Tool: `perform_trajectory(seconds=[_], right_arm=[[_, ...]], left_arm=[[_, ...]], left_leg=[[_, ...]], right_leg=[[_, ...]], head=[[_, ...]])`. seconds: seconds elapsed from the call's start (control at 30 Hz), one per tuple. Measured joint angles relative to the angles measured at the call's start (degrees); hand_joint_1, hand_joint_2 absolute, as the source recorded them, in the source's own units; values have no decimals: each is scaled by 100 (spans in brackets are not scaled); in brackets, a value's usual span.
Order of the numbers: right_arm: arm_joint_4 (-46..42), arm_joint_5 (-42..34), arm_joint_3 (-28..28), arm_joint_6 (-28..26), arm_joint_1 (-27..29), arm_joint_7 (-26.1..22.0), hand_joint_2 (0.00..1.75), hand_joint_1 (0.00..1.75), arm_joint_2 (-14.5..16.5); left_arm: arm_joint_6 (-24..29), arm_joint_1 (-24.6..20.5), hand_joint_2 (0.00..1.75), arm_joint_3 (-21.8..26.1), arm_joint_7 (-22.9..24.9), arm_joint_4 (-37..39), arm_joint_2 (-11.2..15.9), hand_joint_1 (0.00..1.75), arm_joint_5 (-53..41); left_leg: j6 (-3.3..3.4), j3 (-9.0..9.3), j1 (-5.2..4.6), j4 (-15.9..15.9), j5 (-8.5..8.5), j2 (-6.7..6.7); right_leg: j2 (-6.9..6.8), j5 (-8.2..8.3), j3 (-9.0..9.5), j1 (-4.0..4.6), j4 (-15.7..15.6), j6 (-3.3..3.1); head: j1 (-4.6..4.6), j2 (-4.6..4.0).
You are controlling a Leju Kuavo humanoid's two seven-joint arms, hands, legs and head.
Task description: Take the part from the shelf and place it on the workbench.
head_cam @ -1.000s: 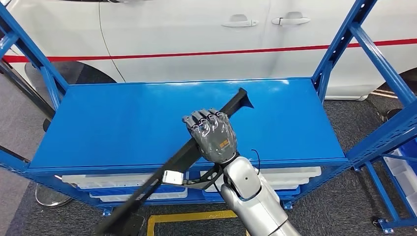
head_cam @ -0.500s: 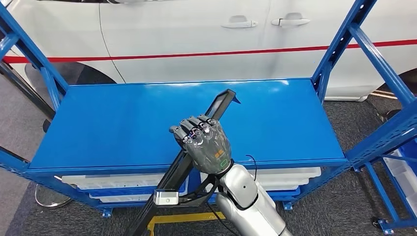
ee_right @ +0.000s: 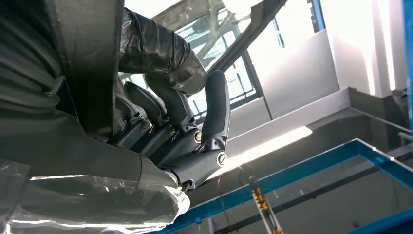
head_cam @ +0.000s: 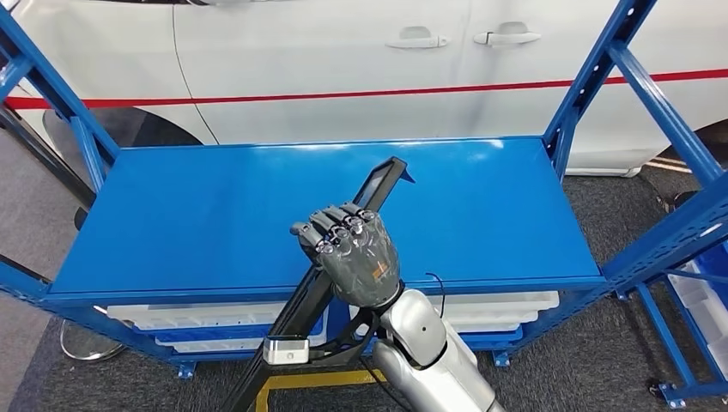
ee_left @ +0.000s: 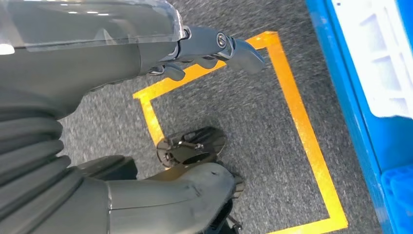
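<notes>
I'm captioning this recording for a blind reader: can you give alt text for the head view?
The robot's right hand grips a long black plastic trim part, tilted above the front edge of a glossy blue metal shelf. A white car with a red stripe stands behind.

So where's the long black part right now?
In the head view, the long black part is held in the right hand, slanting above the blue shelf's front edge, centre.

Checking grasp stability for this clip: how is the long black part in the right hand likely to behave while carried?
The long black part looks stiff: it stays straight on both sides of the right hand. Long and slim, gripped at one spot, it may swing or twist in the grasp. It seems light, since one hand holds it above the blue shelf.
</notes>
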Motion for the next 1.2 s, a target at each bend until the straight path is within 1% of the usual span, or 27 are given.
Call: perform_trajectory(seconds=[0.07,0.1,0.13,0.2,0.23,0.27,0.3,0.37,0.4,0.43,0.47,0.53,0.57,0.6,0.63,0.7,0.73,0.77,0.8,0.83,0.9,0.93,0.97,1.07,1.1,1.13,1.2], right_arm=[[1,-26,0,0,-14,-19,175,175,18],[2,-48,1,0,-26,-23,175,175,26],[8,-87,5,0,-39,-14,175,175,32],[39,-202,28,0,-54,26,175,175,32],[63,-260,51,0,-55,50,175,175,31],[90,-302,75,0,-55,66,175,175,30],[114,-327,103,0,-56,76,175,175,30],[152,-350,155,0,-68,85,175,175,31],[168,-354,180,0,-79,89,175,175,33],[184,-358,204,0,-89,97,175,175,35],[201,-362,227,0,-98,105,175,175,37],[238,-364,264,0,-104,127,175,175,39],[259,-363,281,0,-109,141,175,175,42],[280,-358,302,1,-118,163,175,175,48],[300,-352,324,1,-128,186,175,175,55],[341,-349,368,2,-142,226,175,175,66],[364,-357,387,2,-145,236,175,175,67],[388,-369,405,2,-146,245,175,175,67],[413,-383,421,2,-150,253,175,175,67],[438,-394,440,2,-158,262,175,175,67],[477,-409,472,2,-187,278,175,175,76],[495,-416,487,2,-208,286,175,175,85],[512,-424,504,2,-232,295,175,175,99],[572,-439,554,2,-292,312,175,175,132],[591,-439,563,2,-305,313,175,175,134],[609,-441,569,2,-318,314,175,175,133],[635,-445,573,1,-342,315,175,175,131]], left_arm=[[-18,-1,175,13,45,0,3,0,74],[-15,-7,175,23,59,0,3,0,108],[-13,-15,175,39,71,0,1,0,150],[-24,-24,175,89,97,0,1,0,241],[-33,-22,175,118,123,0,1,0,282],[-42,-20,175,144,157,0,2,0,303],[-45,-18,175,163,192,0,2,0,313],[-32,-18,175,189,268,0,2,0,314],[-18,-19,175,201,303,0,1,0,314],[-5,-19,175,214,337,0,1,0,313],[6,-16,175,227,367,0,1,0,310],[8,-7,175,242,408,0,2,0,299],[5,-2,175,244,423,0,2,0,292],[-1,0,175,245,439,0,3,0,280],[-8,0,175,245,454,0,3,0,267],[-31,2,175,246,477,0,4,0,239],[-42,3,175,246,483,0,4,0,226],[-51,5,175,246,486,0,4,0,215],[-60,6,175,246,488,0,4,0,207],[-67,5,175,246,489,0,4,0,202],[-80,-11,175,246,489,0,4,0,202],[-84,-21,175,246,487,0,4,0,207],[-88,-27,175,246,486,0,4,0,215],[-106,-25,175,246,479,1,-1,0,245],[-118,-31,175,246,475,1,-6,0,254],[-132,-41,175,246,472,2,-14,0,264],[-159,-56,175,246,469,2,-31,0,280]], left_leg=[[71,14,27,-44,36,5],[110,21,43,-69,56,9],[141,27,56,-87,70,14],[164,19,51,-86,73,17],[164,17,49,-81,72,17],[164,16,47,-75,69,16],[161,18,47,-65,65,12],[148,20,44,-31,51,1],[133,9,33,-4,43,-3],[110,-7,24,14,42,-6],[84,-25,16,24,45,-6],[22,-42,14,25,52,-5],[-8,-55,20,53,5,-3],[-40,-93,26,152,-105,0],[-68,-174,37,370,-291,3],[-116,-411,54,1049,-736,9],[-133,-500,59,1354,-886,9],[-143,-504,59,1485,-929,9],[-146,-404,59,1408,-871,10],[-140,-196,59,1117,-730,10],[-106,282,49,339,-491,7],[-81,425,34,72,-420,4],[-53,472,16,-49,-394,0],[51,409,2,-71,-261,8],[96,375,14,-89,-196,19],[140,323,29,-109,-123,33],[197,171,33,-112,6,49]], right_leg=[[-3,-44,-16,-2,37,57],[-4,-144,-73,-3,171,82],[-5,-304,-187,-6,429,103],[-8,-667,-537,-11,1182,127],[-9,-756,-680,-13,1478,134],[-9,-732,-734,-12,1582,133],[-10,-596,-670,-12,1450,124],[-9,-215,-310,-8,722,82],[-7,-86,-144,1,373,59],[-3,-22,-48,9,154,40],[5,-16,-18,19,65,25],[15,15,-34,18,42,-16],[10,38,-38,10,21,-51],[0,64,-47,-1,-1,-90],[-14,93,-63,-11,-19,-125],[-32,140,-124,-4,-19,-159],[-38,167,-163,1,-14,-163],[-41,195,-207,5,-5,-161],[-43,224,-252,6,7,-155],[-41,252,-295,6,23,-145],[-39,313,-355,7,43,-105],[-39,344,-369,8,46,-75],[-40,379,-375,8,42,-41],[-30,475,-388,3,11,62],[-20,404,-422,3,52,93],[-11,232,-482,2,186,118],[-4,-341,-670,-3,783,156]], head=[[1,0],[1,0],[1,0],[1,0],[1,0],[1,0],[1,0],[1,0],[1,0],[-1,0],[0,0],[0,0],[0,0],[-2,0],[-2,0],[-3,0],[-2,0],[-2,0],[-2,0],[-2,0],[-2,0],[-1,0],[-1,0],[-1,0],[0,0],[1,0],[1,0]])
